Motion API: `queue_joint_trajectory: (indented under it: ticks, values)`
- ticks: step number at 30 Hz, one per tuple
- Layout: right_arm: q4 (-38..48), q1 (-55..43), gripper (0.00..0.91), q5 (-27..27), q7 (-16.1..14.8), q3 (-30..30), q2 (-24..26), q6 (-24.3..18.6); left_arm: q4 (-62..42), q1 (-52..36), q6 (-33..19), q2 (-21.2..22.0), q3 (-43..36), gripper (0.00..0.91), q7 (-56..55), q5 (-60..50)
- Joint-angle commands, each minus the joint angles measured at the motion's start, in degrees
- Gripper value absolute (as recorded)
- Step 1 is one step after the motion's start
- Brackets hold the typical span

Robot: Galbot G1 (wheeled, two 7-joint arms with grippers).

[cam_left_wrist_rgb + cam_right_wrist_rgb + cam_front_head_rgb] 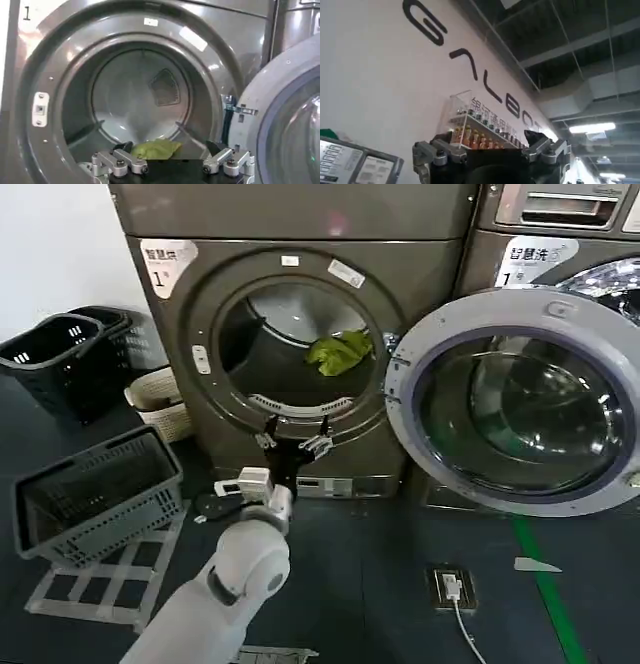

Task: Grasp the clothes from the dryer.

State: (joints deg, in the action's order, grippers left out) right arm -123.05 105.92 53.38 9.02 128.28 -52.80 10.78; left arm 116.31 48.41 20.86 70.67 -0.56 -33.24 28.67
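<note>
Head view first: the dryer stands with its round door swung wide to the robot's right, and the clothes, a small yellow-green bundle, lie inside the drum toward the right side of the opening. The left pincer is up at the lower rim of that opening, its two fingers spread apart with nothing between them, pointing into the drum and well short of the clothes. The left arm rises from the bottom of the frame in white shells to reach it. On the floor to the left sits a grey basket, with a black basket further back by the wall, and a cable plugs into a floor socket on the right. From the left wrist view, the left pincer shows its fingers wide open at the drum's mouth, and the clothes lie on the drum floor just beyond, between the two fingers as seen from here, untouched. The right wrist view looks up at a white wall with large dark lettering and a ceiling with strip lights; the right pincer is raised there, fingers apart and gripping nothing.
</note>
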Motion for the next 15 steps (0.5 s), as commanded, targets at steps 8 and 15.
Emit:
queue_joint_trajectory:
  ticks: [8,15]
  values:
    - [-0.17,0.06,0.907,1.60,-0.28,0.05,0.08,-0.60,-0.82,-0.44,-0.06,0.15,0.35,0.907,-0.06,-0.23]
    - [-0.14,0.20,0.907,2.79,-0.69,0.32,0.14,-1.28,-1.02,-0.62,-0.11,0.18,0.39,0.907,-0.01,-0.32]
